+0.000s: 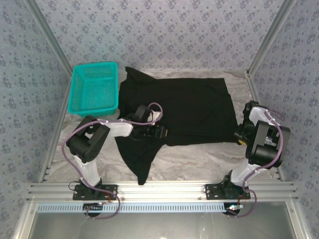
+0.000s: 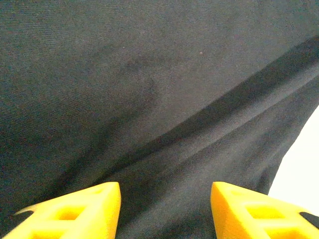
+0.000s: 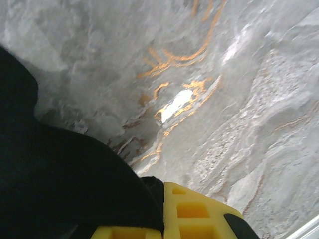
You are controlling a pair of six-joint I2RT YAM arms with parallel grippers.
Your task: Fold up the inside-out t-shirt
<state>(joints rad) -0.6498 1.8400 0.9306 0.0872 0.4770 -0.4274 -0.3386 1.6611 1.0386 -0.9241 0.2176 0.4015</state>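
Nearest to the arm bases, a long narrow part of the inside-out t-shirt (image 1: 189, 107) runs down toward the near edge of the counter (image 1: 199, 159), so the garment is not yet a tidy rectangle. A little further, the right end effector (image 3: 160, 211) is closed on the near right corner of the cloth. A black fold sits pinched between its yellow foam fingers (image 3: 199, 211), probably so that this corner can be pulled and spread flat. The left end effector (image 2: 165, 199) stands about half wide above the near left part of the shirt, with nothing between its fingers. It seems placed to take a soft ridge that crosses the fabric below it. The cloth is matte black with a fine knit, limp and slightly wrinkled (no print can be seen on the upper side). The counter is hard and glossy, grey marble pattern with orange veins. Further back the body lies flat, and at the far left stands a teal mesh basket (image 1: 94, 87), rigid plastic, just beside the shirt.
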